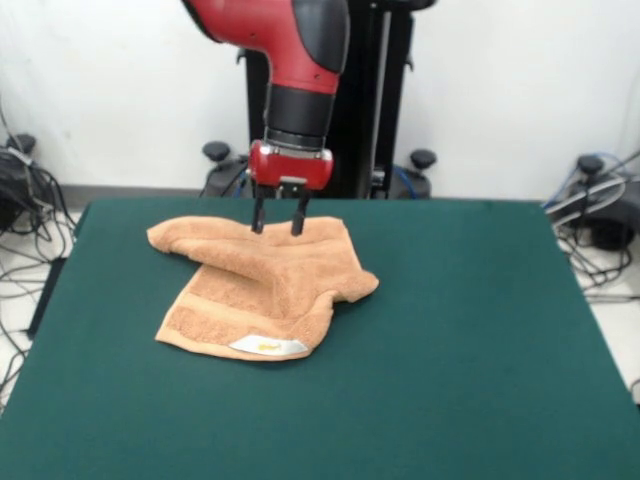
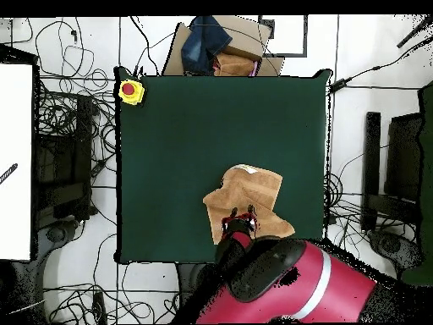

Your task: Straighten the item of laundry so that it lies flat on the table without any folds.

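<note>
1. Table carries the work, left of centre toward its far edge;
2. towel lies crumpled, one flap folded over, flattening largely undone;
3. fingers spread open at its far edge, gripping nothing.

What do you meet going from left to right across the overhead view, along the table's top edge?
Yellow box with a red button on the table's corner → bare green table → cardboard box holding dark blue cloth just beyond the edge → black cable off the right corner.
</note>
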You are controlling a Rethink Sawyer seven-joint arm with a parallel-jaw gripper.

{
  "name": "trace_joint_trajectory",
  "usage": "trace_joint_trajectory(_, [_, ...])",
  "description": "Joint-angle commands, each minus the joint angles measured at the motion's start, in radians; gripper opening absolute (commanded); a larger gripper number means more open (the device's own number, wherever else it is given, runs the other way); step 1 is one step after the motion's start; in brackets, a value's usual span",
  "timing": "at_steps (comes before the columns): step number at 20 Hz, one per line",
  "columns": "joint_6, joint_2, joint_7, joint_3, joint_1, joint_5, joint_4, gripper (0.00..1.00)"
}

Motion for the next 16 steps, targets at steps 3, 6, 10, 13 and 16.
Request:
trace_joint_trajectory(3, [0.129, 0.004, 0.13, -0.045, -0.09, -0.189, -0.118, 1.0])
trace_joint_trajectory(6, [0.164, -0.006, 0.137, -0.044, -0.123, -0.231, -0.134, 1.0])
trace_joint_trajectory(10, [0.226, -0.005, 0.141, -0.04, -0.182, -0.256, -0.187, 1.0])
trace_joint_trajectory(13, [0.317, -0.02, 0.121, -0.058, -0.23, -0.267, -0.208, 1.0])
trace_joint_trajectory(16, [0.389, -0.048, 0.104, -0.057, -0.28, -0.301, -0.226, 1.0])
